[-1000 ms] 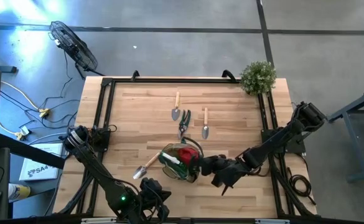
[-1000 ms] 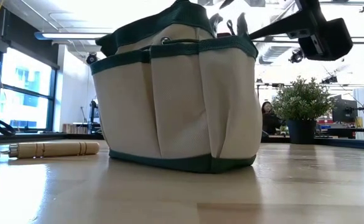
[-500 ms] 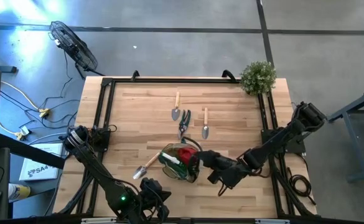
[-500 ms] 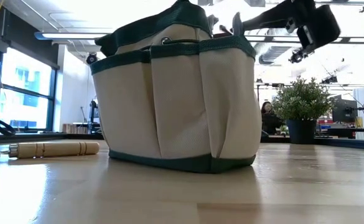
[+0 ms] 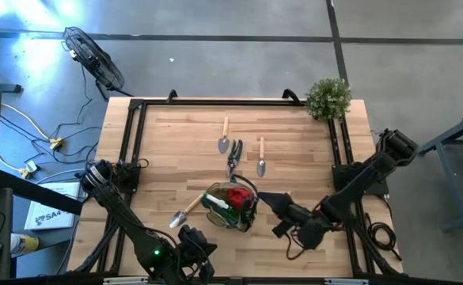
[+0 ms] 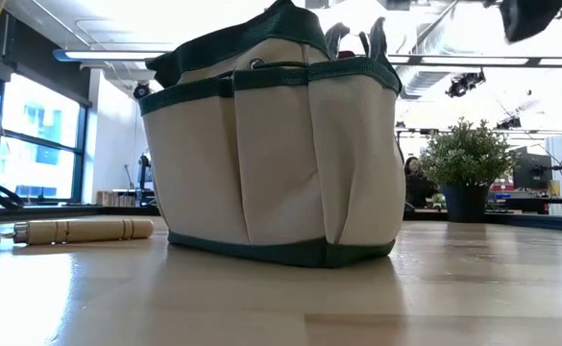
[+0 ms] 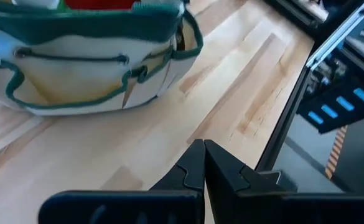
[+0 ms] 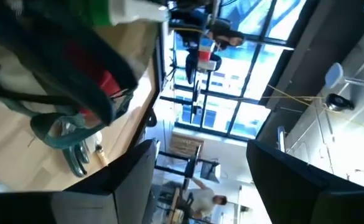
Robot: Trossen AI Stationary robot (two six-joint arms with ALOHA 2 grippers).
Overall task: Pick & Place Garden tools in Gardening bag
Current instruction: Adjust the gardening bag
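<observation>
Bag [image 5: 229, 207] hides its contents in low view; right gripper [image 5: 267, 198] jaws wide, left gripper [image 7: 203, 167] jaws closed.

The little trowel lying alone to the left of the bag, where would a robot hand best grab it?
Probably by the pale wooden handle of the metal trowel, coming straight down from above. The handle is a round, even bar lying flat on the wooden table, free on both sides, while the blade end is thin and points away from the tan fabric bag with green trim. The left gripper is nearest.
</observation>
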